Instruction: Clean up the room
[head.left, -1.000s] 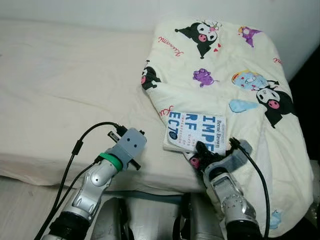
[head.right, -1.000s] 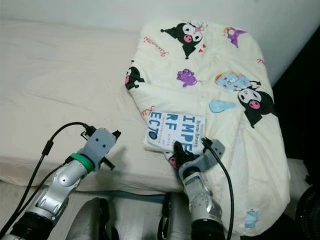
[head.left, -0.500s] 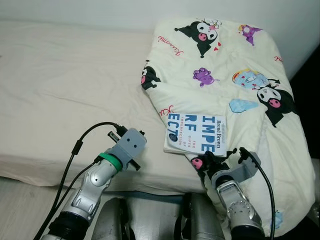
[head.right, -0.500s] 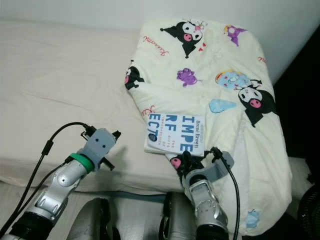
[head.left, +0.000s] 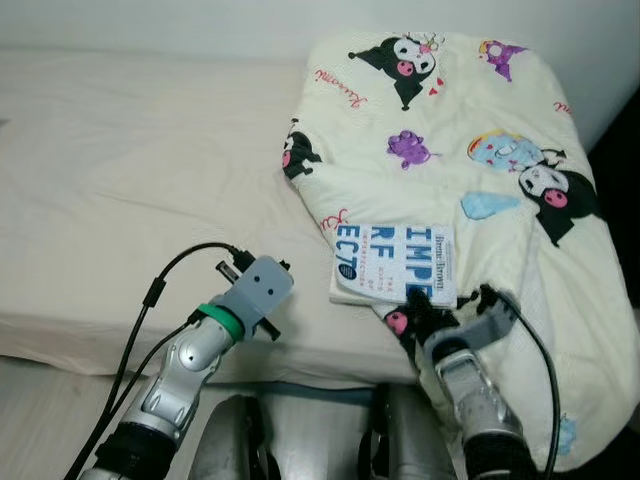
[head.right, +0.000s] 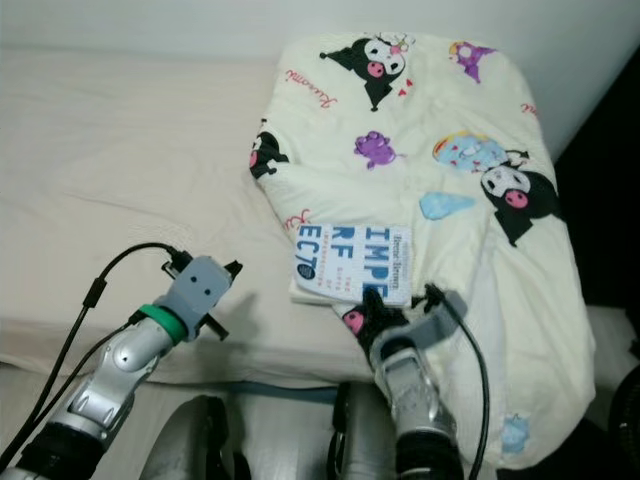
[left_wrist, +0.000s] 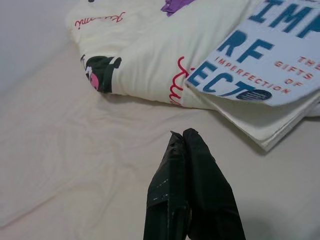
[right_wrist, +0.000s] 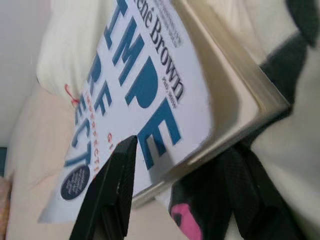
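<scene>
A book (head.left: 395, 263) with a pale blue cover and big blue letters lies on the near edge of a cartoon-print quilt (head.left: 450, 130), at the bed's front edge. My right gripper (head.left: 425, 318) is at the book's near edge. In the right wrist view this gripper (right_wrist: 180, 150) is open, with one black finger (right_wrist: 107, 195) over the cover and the other beside the page edge, straddling the book's (right_wrist: 150, 100) corner. My left gripper (left_wrist: 182, 136) is shut on nothing and hovers over the bare sheet, left of the book (left_wrist: 270, 65).
The beige mattress (head.left: 130, 170) stretches away to the left and back, up to a white wall. The quilt hangs over the bed's right end beside a dark gap (head.left: 620, 150). Black cables (head.left: 150, 295) loop from my left arm. My own legs (head.left: 300, 440) stand against the bed's front.
My right gripper pulled back from the book half a second ago and has moved forward to its near edge again. The left arm has stayed put. The camera shifted slightly.
</scene>
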